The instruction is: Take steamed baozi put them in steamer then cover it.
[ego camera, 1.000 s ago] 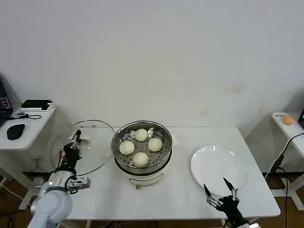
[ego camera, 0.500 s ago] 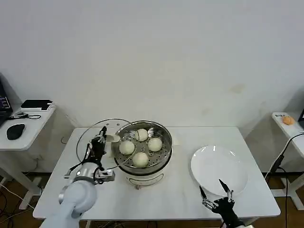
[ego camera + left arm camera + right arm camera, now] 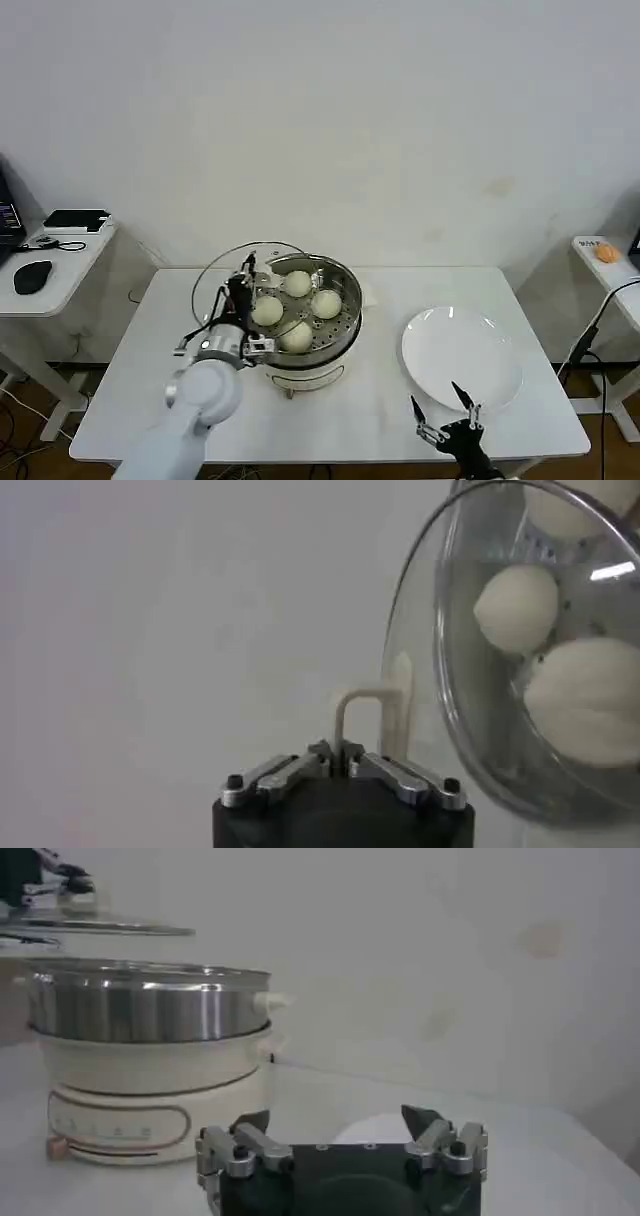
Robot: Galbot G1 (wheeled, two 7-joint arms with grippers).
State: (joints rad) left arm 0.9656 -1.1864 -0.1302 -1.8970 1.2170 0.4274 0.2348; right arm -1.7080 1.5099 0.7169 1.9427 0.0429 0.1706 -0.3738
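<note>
- Four steamed baozi (image 3: 297,312) sit on the perforated tray in the steamer (image 3: 300,352), centre of frame on the white bench (image 3: 370,410). Loading part looks done.
- Cover (image 3: 225,285) is airborne, just left of centre, overlapping the steamer's left rim; not seated. In the left wrist view the glass (image 3: 480,710) hangs over the buns.
- Left claw (image 3: 243,290) is clamped on the cover's pale handle (image 3: 375,715), fingers closed tight round it.
- Left to do, as I judge: centre cover over pot, lower till rim seats, let go.
- Right claw (image 3: 445,418) idle at lower right, near bench's front edge, fingers spread wide, holding nothing.
- White plate (image 3: 462,357) right of steamer, bare.
</note>
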